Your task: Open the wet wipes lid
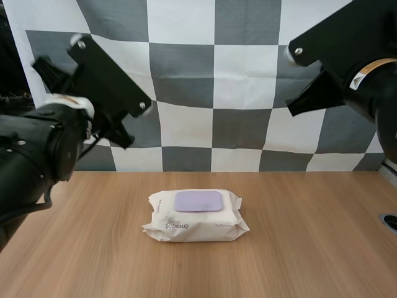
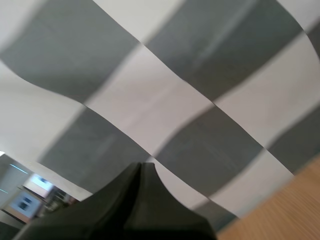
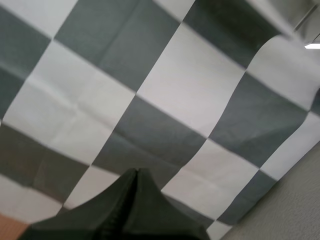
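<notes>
A white pack of wet wipes (image 1: 195,216) lies flat in the middle of the wooden table (image 1: 310,248), its lilac lid (image 1: 198,201) down flat on top. My left gripper (image 1: 126,138) hangs high above the table, up and to the left of the pack. In the left wrist view its fingers lie together as one dark wedge (image 2: 141,167), shut on nothing. My right gripper (image 1: 293,105) is raised just as high, up and to the right of the pack. Its fingers also form a single shut wedge (image 3: 136,172) in the right wrist view. Neither gripper touches the pack.
A dark round fitting (image 1: 389,222) sits at the table's right edge. Bare wood surrounds the pack on all sides.
</notes>
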`<action>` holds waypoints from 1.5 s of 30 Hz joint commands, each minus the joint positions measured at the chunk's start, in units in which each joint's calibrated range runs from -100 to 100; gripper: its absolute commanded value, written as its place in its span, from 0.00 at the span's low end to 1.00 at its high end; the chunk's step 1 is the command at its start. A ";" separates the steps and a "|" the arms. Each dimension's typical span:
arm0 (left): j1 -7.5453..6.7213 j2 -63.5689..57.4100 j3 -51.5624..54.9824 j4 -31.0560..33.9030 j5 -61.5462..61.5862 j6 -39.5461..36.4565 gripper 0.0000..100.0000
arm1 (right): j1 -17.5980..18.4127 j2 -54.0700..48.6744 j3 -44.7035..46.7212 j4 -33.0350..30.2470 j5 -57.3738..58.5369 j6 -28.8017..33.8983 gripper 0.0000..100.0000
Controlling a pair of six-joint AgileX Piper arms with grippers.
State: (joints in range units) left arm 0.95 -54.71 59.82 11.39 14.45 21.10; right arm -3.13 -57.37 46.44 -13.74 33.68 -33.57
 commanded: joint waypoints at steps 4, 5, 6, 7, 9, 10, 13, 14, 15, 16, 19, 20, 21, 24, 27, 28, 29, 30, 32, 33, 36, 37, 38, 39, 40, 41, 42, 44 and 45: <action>0.04 2.95 1.16 -10.69 45.72 -0.41 0.00 | -0.05 8.91 0.05 0.24 16.62 -9.14 0.00; 0.04 2.95 1.16 -14.27 46.32 1.69 0.00 | -0.05 10.55 0.05 0.64 16.62 -10.65 0.00; 0.04 2.95 1.16 -18.95 47.36 4.65 0.00 | -0.05 11.98 0.05 0.96 16.62 -11.83 0.00; 0.04 2.95 1.16 -22.77 47.95 6.89 0.00 | -0.05 13.29 0.05 1.47 16.62 -13.27 0.00; 0.04 2.95 1.16 -28.71 48.49 10.27 0.00 | -0.05 15.14 0.05 4.18 16.62 -15.98 0.00; 0.13 3.08 1.16 -31.26 48.49 11.69 0.00 | -0.05 15.86 0.05 5.90 16.62 -17.52 0.00; 0.13 4.26 1.16 -36.03 48.49 15.32 0.00 | -0.05 16.66 0.05 9.93 16.62 -20.48 0.00; 0.13 6.16 1.16 -38.22 48.87 16.98 0.00 | -0.05 16.78 0.20 13.74 16.62 -22.51 0.00; 0.13 7.59 1.16 -39.22 49.52 18.49 0.00 | -0.05 16.78 0.31 15.18 16.62 -23.01 0.00; 0.13 9.25 1.16 -39.99 50.58 19.55 0.00 | -0.05 16.78 0.46 16.44 16.62 -23.71 0.00; 0.13 14.75 1.16 -42.83 52.53 23.49 0.00 | -0.05 16.78 1.49 18.16 17.11 -25.18 0.00; 0.13 16.41 1.16 -44.02 52.99 25.18 0.00 | -0.05 16.78 1.89 18.16 17.11 -25.36 0.00; 0.13 17.93 1.16 -45.48 53.16 26.83 0.00 | -0.05 16.78 2.45 18.02 17.11 -25.47 0.00; 0.13 21.01 1.16 -49.64 53.16 31.65 0.00 | -0.05 16.78 3.97 16.27 17.33 -25.47 0.00; 1.23 23.13 1.16 -51.05 53.37 36.19 0.00 | -0.05 16.78 5.77 13.19 17.33 -25.34 0.00; 2.33 23.85 1.16 -51.43 53.37 37.58 0.00 | -0.05 16.78 6.50 12.09 17.33 -25.34 0.00; 3.47 24.58 1.16 -52.09 53.62 38.57 0.00 | -0.05 16.78 7.23 11.23 17.33 -25.23 0.00; 5.18 25.18 1.16 -53.16 54.70 40.46 0.00 | -0.05 16.78 7.76 10.75 17.33 -25.08 0.00; 9.33 26.14 1.16 -55.68 60.76 45.55 0.00 | -0.05 16.78 8.49 10.40 17.16 -24.92 0.00; 11.16 26.44 1.16 -56.71 65.05 48.06 0.00 | -0.05 16.78 8.78 10.40 16.97 -24.92 0.00; 17.83 27.43 1.16 -58.63 74.90 55.19 0.00 | -0.05 16.78 8.76 10.80 15.40 -24.92 0.00; 19.62 27.86 1.16 -59.04 78.85 56.59 0.00 | -0.05 16.78 8.76 11.06 14.83 -24.92 0.00; 21.02 28.02 1.16 -59.52 83.92 57.60 0.00 | -0.05 16.78 8.76 11.41 14.32 -24.92 0.00; 21.99 28.33 1.16 -59.86 85.55 58.16 0.00 | -0.05 16.78 8.76 11.61 13.63 -24.92 0.00; 22.35 28.70 1.16 -59.87 85.55 58.50 0.00 | -0.05 16.78 8.76 11.59 13.40 -24.92 0.00; 22.43 28.87 1.16 -59.87 85.55 58.97 0.00 | -0.05 16.78 8.76 11.71 13.24 -24.92 0.00; 22.32 28.97 1.16 -59.39 85.55 59.17 0.00 | -0.05 16.78 8.76 11.71 13.24 -24.92 0.00; 22.32 28.97 1.58 -58.84 85.55 59.16 0.00 | -0.05 16.78 8.76 11.71 13.24 -24.92 0.00; 22.32 28.97 2.07 -58.84 84.59 59.16 0.00 | -0.05 16.78 8.76 11.69 13.82 -24.92 0.00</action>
State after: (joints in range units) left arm 20.71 -25.71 61.41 -47.45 99.52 77.41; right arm -3.13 -40.59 55.15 -2.12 46.86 -58.51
